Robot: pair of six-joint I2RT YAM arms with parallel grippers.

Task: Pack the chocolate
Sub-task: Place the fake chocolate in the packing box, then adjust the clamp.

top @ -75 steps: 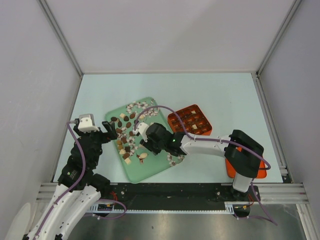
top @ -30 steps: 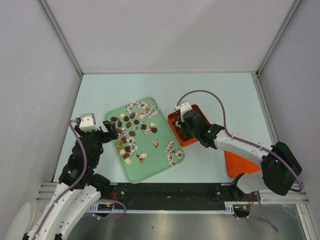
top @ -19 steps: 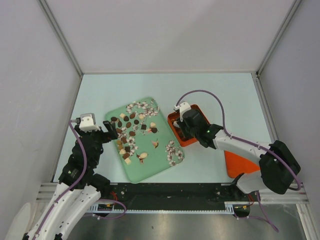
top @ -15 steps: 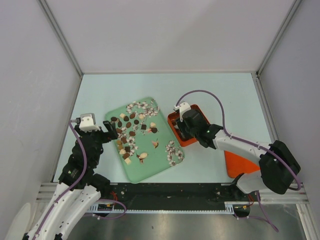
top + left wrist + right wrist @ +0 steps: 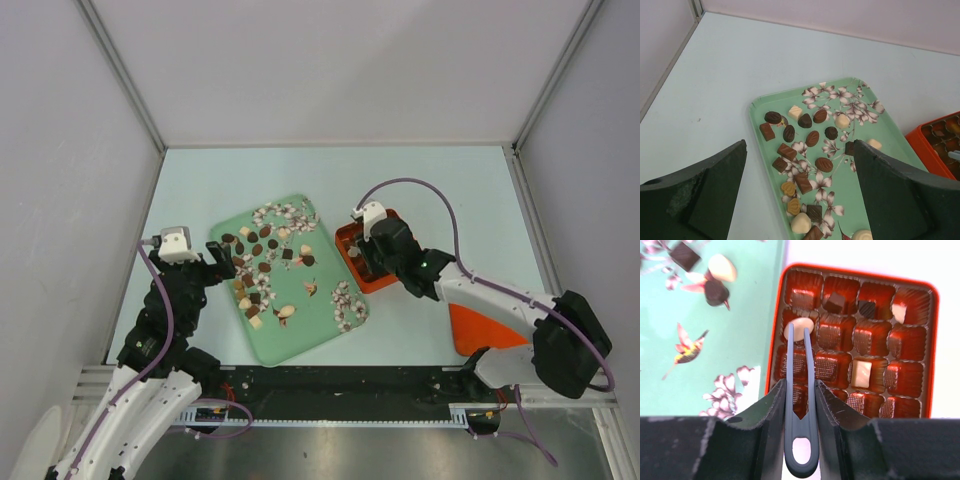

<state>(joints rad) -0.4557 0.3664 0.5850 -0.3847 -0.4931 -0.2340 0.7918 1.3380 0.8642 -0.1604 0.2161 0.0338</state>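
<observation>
Many small brown, dark and cream chocolate pieces (image 5: 257, 249) lie scattered on the green flowered tray (image 5: 300, 330). My left gripper (image 5: 799, 150) hangs open above the pieces (image 5: 824, 164) at the tray's left side. My right gripper (image 5: 801, 385) is shut on grey tweezers (image 5: 801, 450) over the orange box (image 5: 860, 270). The tweezer tips straddle a cream chocolate (image 5: 801, 326) lying in a cell at the box's left edge. A few other cells hold dark (image 5: 835, 302) and cream (image 5: 860, 372) pieces.
An orange lid (image 5: 480, 325) lies on the table at the right, partly under my right arm. The box (image 5: 352, 268) sits just right of the tray. Grey walls close in the table on three sides.
My right gripper has carried the tweezers from over the tray's middle to the orange box, then shifted slightly right. The left arm has not moved.
</observation>
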